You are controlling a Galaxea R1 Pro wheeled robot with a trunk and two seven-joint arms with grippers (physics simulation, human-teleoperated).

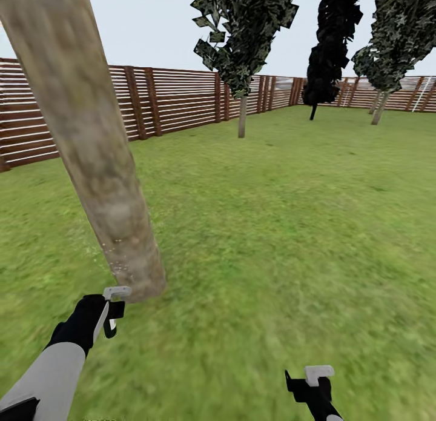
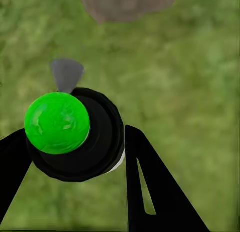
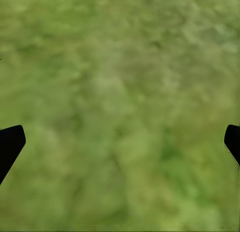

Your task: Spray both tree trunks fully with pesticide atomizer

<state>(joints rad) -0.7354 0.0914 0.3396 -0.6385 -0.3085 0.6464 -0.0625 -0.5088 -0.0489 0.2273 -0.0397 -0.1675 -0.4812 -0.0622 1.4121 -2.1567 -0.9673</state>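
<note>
The tree trunk (image 1: 97, 166) looks rough, mottled grey-tan bark, matt. The fence (image 1: 175, 100) is brown slatted wood. The atomizer (image 2: 75, 137) reads as black plastic with a glossy green cap (image 2: 57, 123) (faintly marbled). The lawn (image 1: 272, 227) is soft matt grass.

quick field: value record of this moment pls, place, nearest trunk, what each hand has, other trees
place: grass lawn ringed by a brown slat fence
nearest trunk: thick grey-tan tree trunk, leaning in the head view, base just ahead of the left hand
left hand: shut on the atomizer, black body with green round top, grey nozzle toward the trunk base
right hand: open, nothing between its fingers, grass below
spray on trunk: pale specks low on it, coverage cannot be judged
other trees: leafy trees further back near the fence
</note>
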